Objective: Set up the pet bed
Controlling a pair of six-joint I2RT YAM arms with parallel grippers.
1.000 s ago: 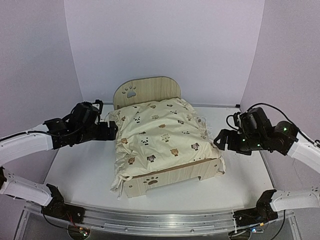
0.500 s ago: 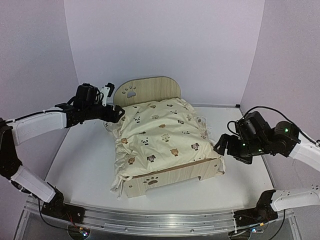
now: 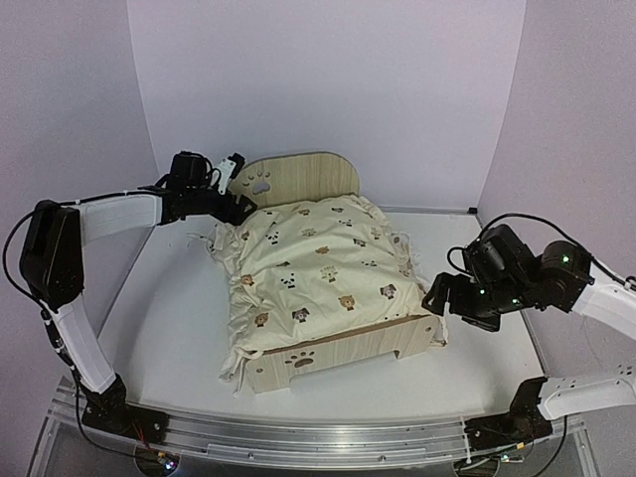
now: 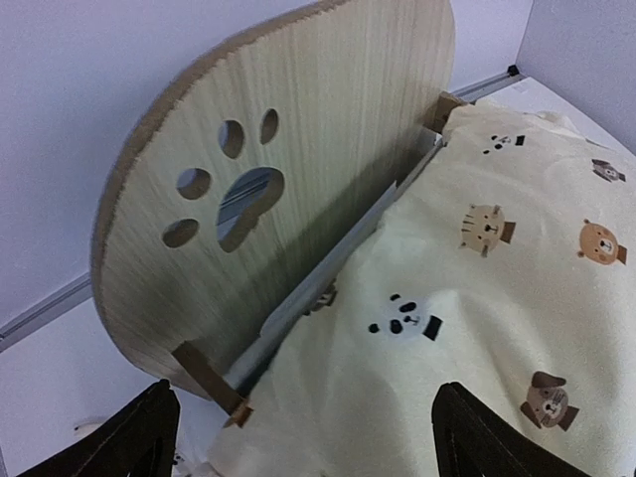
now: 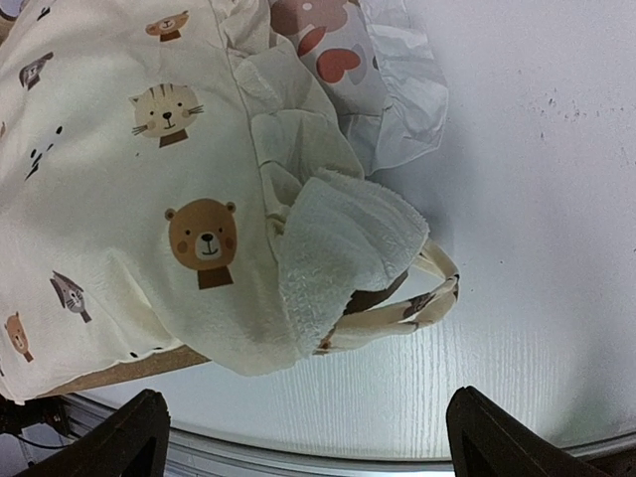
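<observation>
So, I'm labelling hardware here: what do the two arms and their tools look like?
The left arm and right arm have white tubular links joined by bulky black joints. Thin black cables loop along both. Small green lights glow on the right arm's black wrist. The left tool and right tool each end in two dark matte fingers.

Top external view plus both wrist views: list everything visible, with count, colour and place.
light-wood pet bed with arched paw-cutout headboard: one, pale wood, mid-table.
cream animal-print cushion: one, cream, draped over the bed, overhanging its sides.
ruffled white pillow with reddish print: one, poking out beneath the cushion at the bed's right side.
white table: one, under everything.
left gripper: one, black, open, by the headboard.
right gripper: one, black, open, beside the bed's right front corner.
</observation>
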